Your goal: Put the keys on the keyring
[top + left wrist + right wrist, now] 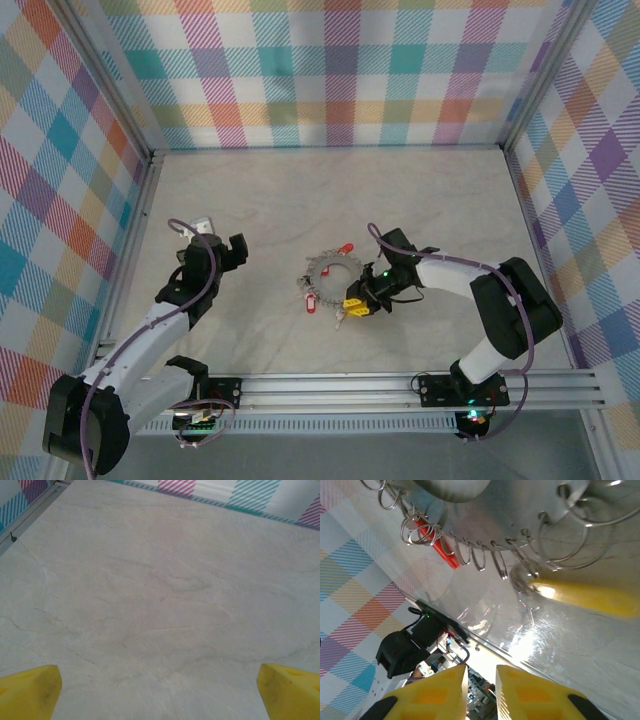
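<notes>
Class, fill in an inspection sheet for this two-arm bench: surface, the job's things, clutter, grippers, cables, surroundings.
Surface: table, pale, marbled, flat.
Job's things: grey keyring lying mid-table, fringed with small metal rings; a red tag at its near-left edge.
Clutter: nothing seen.
Grippers: left gripper open, above bare table; right gripper nearly closed beside the keyring, nothing seen between its fingers.
Cables: a purple cable runs along each arm.
Surroundings: plaid walls on three sides; metal rail along the near edge.
</notes>
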Controlling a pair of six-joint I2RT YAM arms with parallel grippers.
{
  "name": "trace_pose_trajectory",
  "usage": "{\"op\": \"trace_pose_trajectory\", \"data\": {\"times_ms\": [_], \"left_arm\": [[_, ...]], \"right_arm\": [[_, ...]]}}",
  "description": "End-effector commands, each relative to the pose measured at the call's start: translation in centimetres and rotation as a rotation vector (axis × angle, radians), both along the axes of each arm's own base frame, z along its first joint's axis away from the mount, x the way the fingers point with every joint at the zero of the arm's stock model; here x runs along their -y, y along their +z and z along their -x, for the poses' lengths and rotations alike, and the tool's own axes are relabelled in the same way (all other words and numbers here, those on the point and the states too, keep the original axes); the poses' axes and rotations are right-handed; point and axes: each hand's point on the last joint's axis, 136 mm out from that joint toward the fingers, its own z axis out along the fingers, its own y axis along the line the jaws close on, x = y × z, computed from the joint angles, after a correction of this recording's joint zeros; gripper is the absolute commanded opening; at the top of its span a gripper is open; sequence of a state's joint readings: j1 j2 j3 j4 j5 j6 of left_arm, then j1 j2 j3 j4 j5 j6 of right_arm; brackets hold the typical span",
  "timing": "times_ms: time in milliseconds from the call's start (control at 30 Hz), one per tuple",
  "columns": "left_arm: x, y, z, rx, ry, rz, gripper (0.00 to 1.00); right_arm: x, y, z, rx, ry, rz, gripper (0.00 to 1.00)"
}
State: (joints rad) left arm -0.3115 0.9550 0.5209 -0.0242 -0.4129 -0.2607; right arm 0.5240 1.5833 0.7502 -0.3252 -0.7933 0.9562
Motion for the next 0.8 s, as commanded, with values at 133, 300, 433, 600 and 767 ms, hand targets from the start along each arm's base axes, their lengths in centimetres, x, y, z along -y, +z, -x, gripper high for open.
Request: {"op": "trace_pose_trajectory", "data": {"times_ms": [133, 300, 433, 600, 767], "left_arm": [[-0.1, 1.3, -0.6, 0.023, -0.076, -0.147, 1.0], [-0.3, 1.1, -0.5, -0.006, -0.101, -0.216, 1.0], [-0.1, 0.9, -0.7, 0.025, -0.13, -0.248, 1.0], [0.6, -0.2, -1.2, 0.059, -0.172, -0.268, 1.0], [0.5, -1.8, -2.1, 0.062, -0.172, -0.278, 1.0]], "right_arm": [[2.0, 1.2, -0.2, 0.166, 0.048, 0.072, 0.33], [3.7, 7.9, -4.5, 0.58, 0.018, 0.162, 0.41], [7.9, 14.0, -7.9, 0.978, -0.08, 0.353, 0.78], [12.2, 19.6, -9.7, 1.534, -0.15, 0.536, 1.0], [14.0, 20.3, -9.1, 1.987, -0.056, 0.724, 1.0]]}}
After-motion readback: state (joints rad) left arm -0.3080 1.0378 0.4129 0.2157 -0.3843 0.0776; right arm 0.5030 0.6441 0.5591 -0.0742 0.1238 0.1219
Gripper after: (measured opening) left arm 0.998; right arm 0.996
